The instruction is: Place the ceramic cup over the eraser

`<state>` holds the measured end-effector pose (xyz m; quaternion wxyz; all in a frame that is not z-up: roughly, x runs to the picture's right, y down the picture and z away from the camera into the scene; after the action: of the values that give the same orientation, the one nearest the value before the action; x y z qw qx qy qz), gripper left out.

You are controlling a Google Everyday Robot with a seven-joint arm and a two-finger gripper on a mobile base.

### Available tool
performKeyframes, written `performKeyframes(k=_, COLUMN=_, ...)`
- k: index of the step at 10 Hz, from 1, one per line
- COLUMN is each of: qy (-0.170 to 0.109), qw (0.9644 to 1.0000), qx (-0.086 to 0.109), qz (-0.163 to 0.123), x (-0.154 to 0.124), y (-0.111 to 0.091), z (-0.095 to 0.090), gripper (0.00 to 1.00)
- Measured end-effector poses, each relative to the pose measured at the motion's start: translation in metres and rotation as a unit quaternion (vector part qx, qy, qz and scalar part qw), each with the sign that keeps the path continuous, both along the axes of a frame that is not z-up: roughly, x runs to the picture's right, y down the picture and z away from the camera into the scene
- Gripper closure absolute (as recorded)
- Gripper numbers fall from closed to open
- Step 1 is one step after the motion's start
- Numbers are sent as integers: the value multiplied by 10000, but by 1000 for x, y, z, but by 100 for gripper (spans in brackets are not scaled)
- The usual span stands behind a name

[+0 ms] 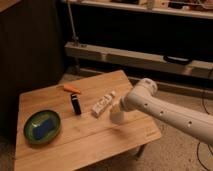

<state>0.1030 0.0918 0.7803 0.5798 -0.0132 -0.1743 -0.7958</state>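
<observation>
Hand (118, 111) at ceramic cup (116, 118), grip unclear, tube (102, 105) between cup and eraser (75, 104), well inside table (90, 145) edges

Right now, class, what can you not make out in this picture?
Camera view:
1. Gripper, right of the tube: blurs into the white cup.
2. Label on the tube: too small to read.
3. Arm: its base is cut off by the right edge.

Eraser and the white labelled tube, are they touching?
Apart. The camera view shows bare table between the eraser and the white tube; the gripper sits past the tube, at the ceramic cup.
</observation>
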Motion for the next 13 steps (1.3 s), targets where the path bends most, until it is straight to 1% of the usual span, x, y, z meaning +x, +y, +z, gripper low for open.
performKeyframes(k=2, qy=-97, qw=10000, qx=-2, qz=-15, x=-14, y=-10, z=8, gripper=20)
performKeyframes(k=4, qy=-168, qw=9997, qx=-109, qz=-110, x=-41, y=-24, z=25, gripper=20)
performKeyframes(k=5, qy=-142, qw=9995, qx=-265, qz=-133, x=-47, y=-27, z=32, gripper=20)
performKeyframes(k=6, qy=-78, qw=9985, qx=-524, qz=-118, x=-53, y=-27, z=38, gripper=20)
performKeyframes(k=8, qy=24, qw=9966, qx=-820, qz=-9, x=-46, y=-17, z=39, gripper=20)
performKeyframes(k=9, qy=61, qw=9958, qx=-912, qz=40, x=-43, y=-11, z=37, gripper=20)
performKeyframes(k=11, qy=85, qw=9947, qx=-1020, qz=87, x=-41, y=-2, z=36, gripper=20)
performKeyframes(k=13, qy=104, qw=9939, qx=-1095, qz=70, x=-43, y=5, z=37, gripper=20)
